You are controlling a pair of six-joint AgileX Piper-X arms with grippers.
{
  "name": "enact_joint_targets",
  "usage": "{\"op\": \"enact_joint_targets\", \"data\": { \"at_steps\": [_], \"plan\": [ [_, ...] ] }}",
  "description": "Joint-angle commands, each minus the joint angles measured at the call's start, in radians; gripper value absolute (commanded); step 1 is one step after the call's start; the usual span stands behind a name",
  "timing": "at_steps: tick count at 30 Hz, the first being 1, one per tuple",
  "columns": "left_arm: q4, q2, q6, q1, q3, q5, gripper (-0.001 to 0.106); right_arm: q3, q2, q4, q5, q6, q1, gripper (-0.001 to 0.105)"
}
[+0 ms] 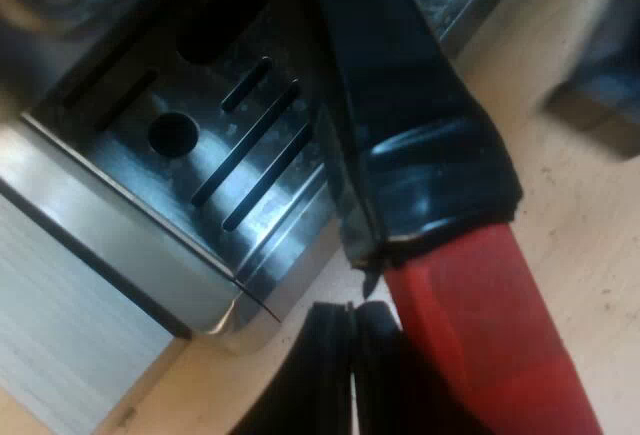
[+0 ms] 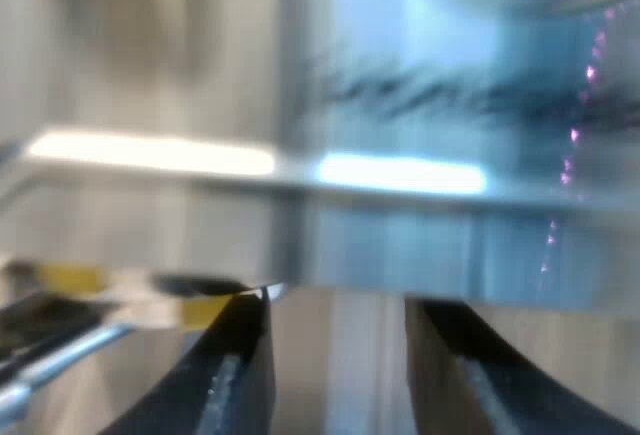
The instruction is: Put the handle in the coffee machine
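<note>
Sitting beside red-ended handle (image 1: 430, 195), left pincer (image 1: 350, 310) closed, right pincer (image 2: 337, 307) spread

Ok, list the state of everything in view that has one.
handle: above the drip tray, red end out past its edge; locked or not, cannot tell.
drip tray: in place under the handle.
left gripper: shut, beside the handle's red end.
right gripper: open, nothing between its fingers, close to a shiny metal surface.

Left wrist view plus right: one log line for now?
handle: crossing drip tray edge | left gripper: fingers together beside red end | right gripper: fingers apart, empty, facing metal surface
</note>
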Motion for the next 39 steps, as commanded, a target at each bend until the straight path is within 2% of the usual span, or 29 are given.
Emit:
{"op": "enact_joint_targets", "data": {
  "at_steps": [1, 5, 8, 11, 16, 18, 19, 20, 23, 25, 26, 28, 31, 33, 39],
  "plan": [
    [-0.020, -0.019, -0.043, -0.012, 0.000, 0.050, 0.000, 0.101, -0.096, 0.004, 0.005, 0.000, 0.001, 0.036],
    [-0.030, -0.039, -0.046, -0.012, 0.000, 0.046, 0.000, 0.197, -0.214, 0.051, 0.005, 0.000, 0.014, 0.036],
    [-0.030, -0.044, -0.046, -0.012, 0.000, 0.047, 0.000, 0.235, -0.305, 0.126, 0.003, 0.000, 0.044, 0.036],
    [-0.030, -0.044, -0.056, -0.012, 0.000, 0.042, 0.000, 0.247, -0.392, 0.249, -0.015, 0.004, 0.086, 0.036],
    [-0.031, -0.044, -0.088, -0.012, 0.000, 0.042, 0.000, 0.246, -0.427, 0.299, -0.025, 0.012, 0.112, 0.036],
    [-0.031, -0.049, -0.114, -0.012, 0.000, 0.042, 0.000, 0.246, -0.508, 0.395, -0.050, 0.044, 0.158, 0.036],
    [-0.031, -0.052, -0.117, -0.015, 0.000, 0.042, 0.000, 0.246, -0.563, 0.466, -0.098, 0.105, 0.176, 0.036],
    [-0.031, -0.053, -0.118, -0.015, 0.000, 0.041, 0.000, 0.246, -0.577, 0.488, -0.111, 0.117, 0.178, 0.036],
    [-0.031, -0.056, -0.131, -0.015, 0.000, 0.035, 0.000, 0.246, -0.649, 0.631, -0.202, 0.214, 0.178, 0.036],
    [-0.029, -0.056, -0.143, -0.015, 0.000, 0.035, 0.000, 0.246, -0.696, 0.728, -0.251, 0.262, 0.178, 0.041],
    [-0.029, -0.056, -0.151, -0.015, 0.000, 0.035, 0.000, 0.246, -0.704, 0.745, -0.264, 0.269, 0.178, 0.043],
    [-0.029, -0.056, -0.181, -0.015, 0.000, 0.035, 0.000, 0.246, -0.745, 0.827, -0.333, 0.276, 0.178, 0.055],
    [-0.029, -0.059, -0.193, -0.019, 0.000, 0.021, 0.000, 0.246, -0.775, 0.868, -0.355, 0.296, 0.178, 0.065],
    [-0.029, -0.059, -0.209, -0.025, 0.000, 0.007, 0.000, 0.246, -0.799, 0.876, -0.361, 0.320, 0.178, 0.068],
    [-0.027, -0.066, -0.267, -0.071, 0.000, -0.037, 0.000, 0.246, -0.820, 0.879, -0.381, 0.319, 0.178, 0.067]
  ]
}}
